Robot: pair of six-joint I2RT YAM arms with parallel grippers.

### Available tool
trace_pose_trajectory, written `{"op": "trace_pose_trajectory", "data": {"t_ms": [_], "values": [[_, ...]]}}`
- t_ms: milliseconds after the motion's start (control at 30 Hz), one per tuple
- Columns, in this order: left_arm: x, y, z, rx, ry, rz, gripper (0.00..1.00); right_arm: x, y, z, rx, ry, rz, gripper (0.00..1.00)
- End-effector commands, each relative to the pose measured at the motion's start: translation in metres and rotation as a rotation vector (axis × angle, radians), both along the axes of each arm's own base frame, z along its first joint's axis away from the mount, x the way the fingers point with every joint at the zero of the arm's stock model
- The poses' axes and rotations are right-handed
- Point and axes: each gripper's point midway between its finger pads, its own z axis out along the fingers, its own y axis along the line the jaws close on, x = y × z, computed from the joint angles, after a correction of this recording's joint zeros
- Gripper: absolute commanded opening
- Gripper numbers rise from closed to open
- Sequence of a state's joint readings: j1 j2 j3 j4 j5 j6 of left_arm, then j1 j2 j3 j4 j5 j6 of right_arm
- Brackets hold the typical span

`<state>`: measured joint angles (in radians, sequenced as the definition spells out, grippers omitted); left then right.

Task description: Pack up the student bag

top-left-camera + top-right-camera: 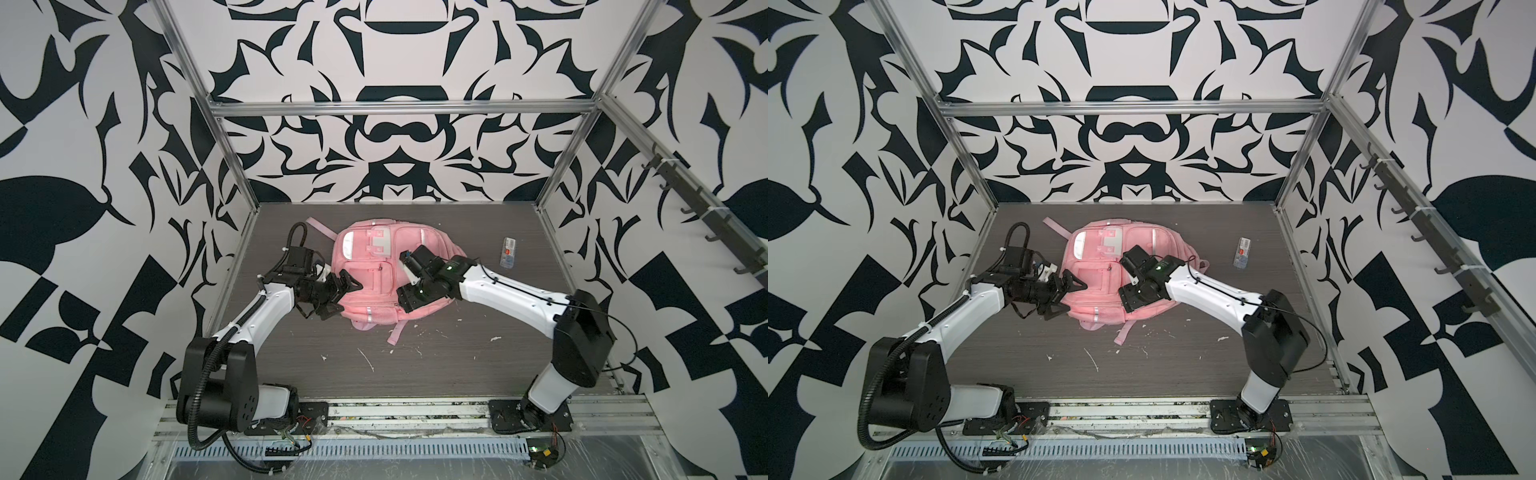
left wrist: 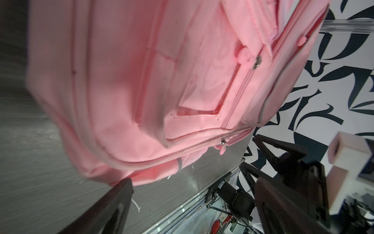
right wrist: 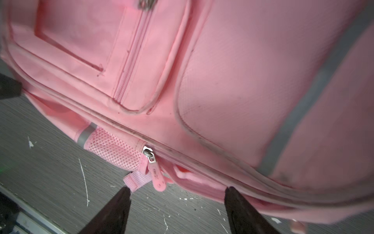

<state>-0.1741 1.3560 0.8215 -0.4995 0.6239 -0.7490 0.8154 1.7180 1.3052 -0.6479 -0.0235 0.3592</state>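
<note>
**Pink bag flat on table, both grippers empty**

The student bag (image 1: 374,270) lies front-up at the centre of both top views; what it holds cannot be seen. The left gripper (image 1: 341,298) gapes wide at its left edge. The right gripper (image 3: 177,191) stands parted before a zip pull (image 3: 156,176). Neither grips anything.

The student bag (image 1: 374,266), a soft pink backpack with silver-white reflective strips, lies flat mid-scene, front pockets facing up, visible zips closed; one strap (image 1: 395,332) trails toward the near side.
</note>
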Motion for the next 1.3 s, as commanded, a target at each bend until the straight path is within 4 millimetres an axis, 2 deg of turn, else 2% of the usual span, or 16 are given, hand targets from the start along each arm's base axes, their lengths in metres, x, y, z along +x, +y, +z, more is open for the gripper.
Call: {"op": "trace_pose_trajectory", "data": {"t_ms": [0, 100, 500, 833, 933, 1033, 1267], "values": [[0.005, 0.004, 0.004, -0.018, -0.020, 0.053, 0.91, 0.006, 0.023, 0.019, 0.072, -0.030, 0.032, 0.70], [0.007, 0.006, 0.002, -0.027, -0.025, 0.076, 0.88, 0.003, 0.029, 0.010, 0.053, -0.003, 0.051, 0.62], [0.004, 0.008, -0.010, -0.014, -0.018, 0.072, 0.86, 0.000, 0.022, -0.016, -0.030, 0.047, 0.065, 0.33], [0.002, 0.012, -0.016, -0.005, -0.016, 0.080, 0.86, -0.008, 0.018, -0.029, -0.066, 0.094, 0.096, 0.34], [0.002, 0.012, -0.017, -0.008, -0.017, 0.083, 0.86, -0.009, 0.016, -0.028, -0.072, 0.094, 0.102, 0.31], [0.002, 0.013, -0.019, -0.003, -0.018, 0.086, 0.86, -0.010, 0.011, -0.027, -0.096, 0.087, 0.116, 0.22], [0.003, 0.014, -0.020, 0.003, -0.018, 0.086, 0.86, -0.012, 0.011, -0.020, -0.097, 0.088, 0.157, 0.15]]}}
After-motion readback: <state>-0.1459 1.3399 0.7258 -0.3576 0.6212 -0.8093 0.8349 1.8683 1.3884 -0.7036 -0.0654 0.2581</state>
